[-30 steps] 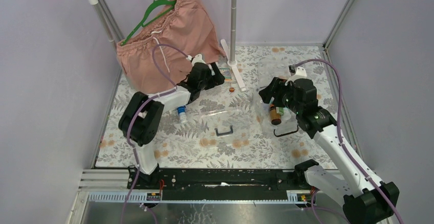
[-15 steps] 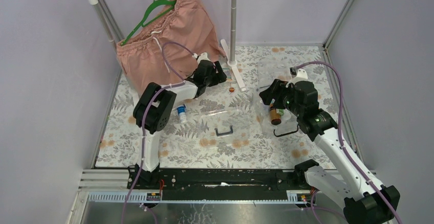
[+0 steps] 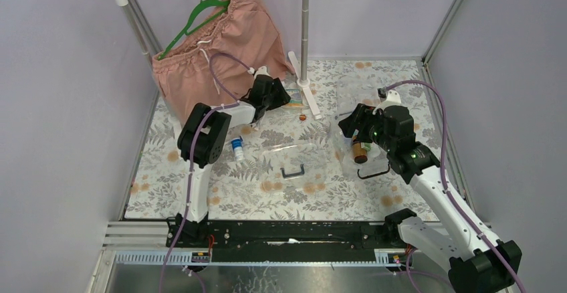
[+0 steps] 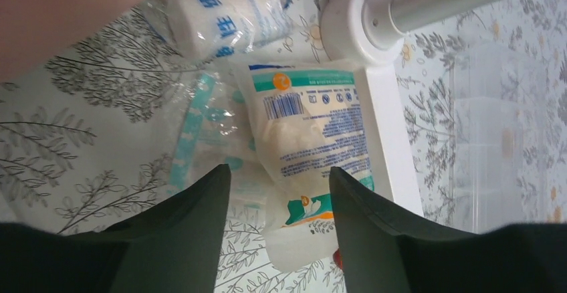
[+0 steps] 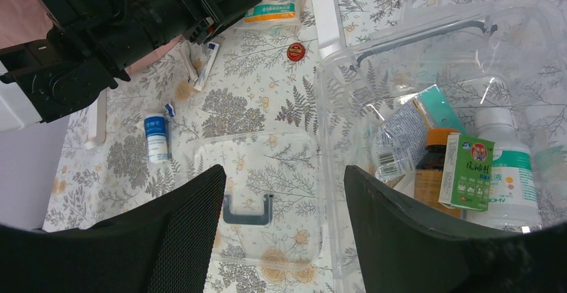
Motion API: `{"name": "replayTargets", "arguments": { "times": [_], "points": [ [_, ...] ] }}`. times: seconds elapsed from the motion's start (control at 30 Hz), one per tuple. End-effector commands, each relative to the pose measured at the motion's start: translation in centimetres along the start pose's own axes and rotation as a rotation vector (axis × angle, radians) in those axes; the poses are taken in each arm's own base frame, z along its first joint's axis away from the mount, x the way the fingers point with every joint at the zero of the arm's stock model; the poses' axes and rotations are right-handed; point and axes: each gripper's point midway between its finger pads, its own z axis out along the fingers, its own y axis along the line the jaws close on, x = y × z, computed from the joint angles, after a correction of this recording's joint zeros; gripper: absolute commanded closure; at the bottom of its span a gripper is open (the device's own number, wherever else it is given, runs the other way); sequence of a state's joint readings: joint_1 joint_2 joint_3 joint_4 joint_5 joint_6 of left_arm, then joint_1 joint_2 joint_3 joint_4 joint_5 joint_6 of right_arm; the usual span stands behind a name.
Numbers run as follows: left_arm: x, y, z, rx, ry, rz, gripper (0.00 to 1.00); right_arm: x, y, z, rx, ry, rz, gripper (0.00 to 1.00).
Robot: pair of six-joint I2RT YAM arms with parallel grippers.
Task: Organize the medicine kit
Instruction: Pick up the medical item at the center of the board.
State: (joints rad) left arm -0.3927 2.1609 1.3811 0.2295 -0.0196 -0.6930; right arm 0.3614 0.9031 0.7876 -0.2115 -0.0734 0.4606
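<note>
The left gripper [image 4: 279,172] had its jaws spread wide and gripped nothing. They framed a glossy printed sachet [image 4: 314,126] lying flat below and between them, and a wrapped bandage roll [image 4: 227,12] lay beyond the tips. That arm stretched far forward, low over the leaf-patterned table [image 4: 93,106]. The right gripper [image 5: 284,172] was likewise released and empty. Its arm was bent and hung above the left edge of the transparent plastic box. The box [image 5: 323,106] held bottles [image 5: 508,166] and a green carton [image 5: 468,172].
</note>
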Motion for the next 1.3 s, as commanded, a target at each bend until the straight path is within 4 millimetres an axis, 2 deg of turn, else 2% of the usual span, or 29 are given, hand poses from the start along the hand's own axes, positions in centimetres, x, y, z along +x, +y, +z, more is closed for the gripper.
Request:
{"name": "replayTargets", "arguments": {
  "times": [0.0,0.17,0.27,0.5,0.6,0.73,0.87,1.0,1.13,1.27],
  "points": [
    [-0.6,-2.3,0.2,0.111,-0.006,0.018,0.41,-0.6,0.3,0.0,-0.013,-0.016,-0.015,0.26],
    [-0.4,-2.5,-0.1,0.136,0.005,0.025,0.52,-0.7,-0.2,0.1,0.012,-0.016,-0.035,0.26],
    [-0.7,-3.1,-0.9,0.172,0.008,0.028,0.63,-0.7,-0.6,-0.1,0.033,-0.014,-0.053,0.26],
    [-1.5,-4.9,-4.3,0.254,0.005,0.117,0.91,-0.8,-1.1,-0.3,0.056,-0.026,-0.079,0.26],
    [-2.1,-5.4,-6.1,0.278,-0.008,0.17,0.99,-0.9,-1.2,-0.4,0.063,-0.027,-0.091,0.25],
    [-2.7,-6.3,-8.7,0.311,-0.014,0.228,1.0,-1.2,-1.1,-0.5,0.057,-0.04,-0.094,0.25],
    [-3.4,-7.9,-12.0,0.389,-0.025,0.304,1.0,-1.2,-0.9,-0.4,0.045,-0.049,-0.08,0.24],
    [-3.7,-10.1,-16.4,0.519,-0.046,0.368,1.0,-1.5,0.2,-0.4,-0.002,-0.057,-0.037,0.21],
    [-4.2,-13.1,-21.8,0.697,-0.086,0.403,1.0,-2.6,2.3,-1.0,-0.09,-0.099,0.048,0.18],
    [-4.3,-15.7,-27.4,0.885,-0.127,0.371,1.0,-4.7,5.4,-1.9,-0.228,-0.154,0.111,0.16]
  ]
}}
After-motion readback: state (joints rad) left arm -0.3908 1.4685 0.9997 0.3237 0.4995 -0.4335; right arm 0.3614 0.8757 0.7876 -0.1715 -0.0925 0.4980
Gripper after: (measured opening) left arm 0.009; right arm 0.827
